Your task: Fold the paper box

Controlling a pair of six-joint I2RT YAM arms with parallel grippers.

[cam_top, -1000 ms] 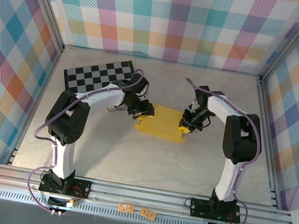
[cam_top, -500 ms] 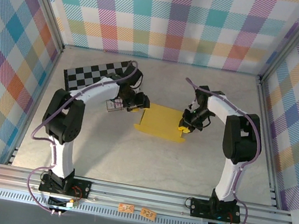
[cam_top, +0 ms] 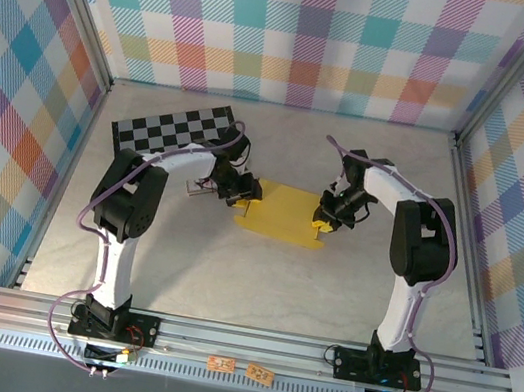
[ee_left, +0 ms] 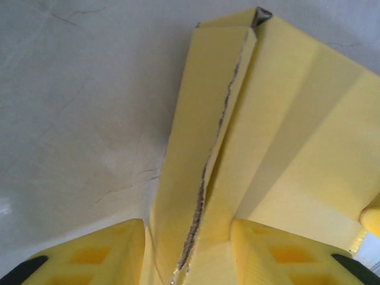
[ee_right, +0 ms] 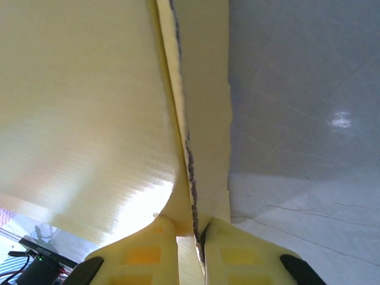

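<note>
The yellow paper box [cam_top: 284, 212] lies in the middle of the table, its left and right side walls folded up. My left gripper [cam_top: 249, 194] is at its left end. In the left wrist view the doubled-over left wall [ee_left: 208, 148] stands between the yellow fingers, and the left gripper [ee_left: 187, 231] is closing on it. My right gripper [cam_top: 324, 217] is at the right end. In the right wrist view the right gripper [ee_right: 193, 224] is pinched shut on the folded right wall [ee_right: 199, 107], with the box floor [ee_right: 83, 89] to its left.
A black-and-white checkered board [cam_top: 168, 127] lies at the back left, just behind the left arm. A small grey object [cam_top: 198, 188] sits beside the left wrist. Bare grey table [cam_top: 258, 277] stretches in front of the box to the metal rail [cam_top: 246, 344].
The left gripper drew back to the left off the box's edge half a second ago, then came back onto the left wall. The right gripper and its grip have not moved.
</note>
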